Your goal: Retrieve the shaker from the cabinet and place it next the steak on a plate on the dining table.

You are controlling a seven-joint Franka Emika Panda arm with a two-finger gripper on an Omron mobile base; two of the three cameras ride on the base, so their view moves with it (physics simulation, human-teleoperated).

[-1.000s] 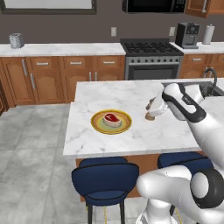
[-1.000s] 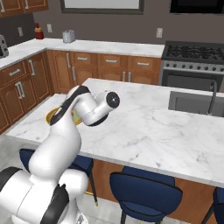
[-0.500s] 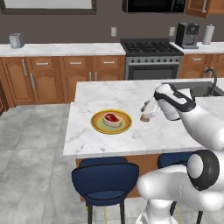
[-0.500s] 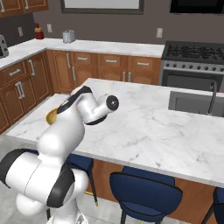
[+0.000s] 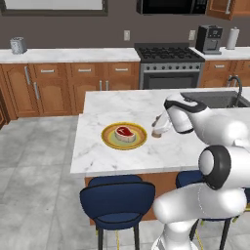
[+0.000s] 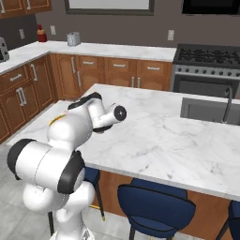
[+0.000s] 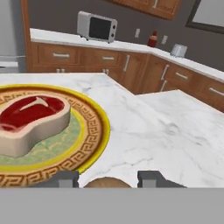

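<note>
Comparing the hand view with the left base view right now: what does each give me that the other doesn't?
Hand view alone: the plate's patterned gold rim close up, and a microwave on the wall counter. Left base view alone: the gripper shut on the shaker, low at the dining table's top just right of the plate, plus the stove and stools. Both: the steak on the plate, and the shaker beside it.

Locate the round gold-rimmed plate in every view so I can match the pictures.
Left base view: the round gold-rimmed plate lies near the centre, on the island's left part.
Right base view: a sliver of its yellow rim peeks out left of the white arm.
Hand view: it sits at the lower left.
Shared landmark: the white marble dining table top.
</note>
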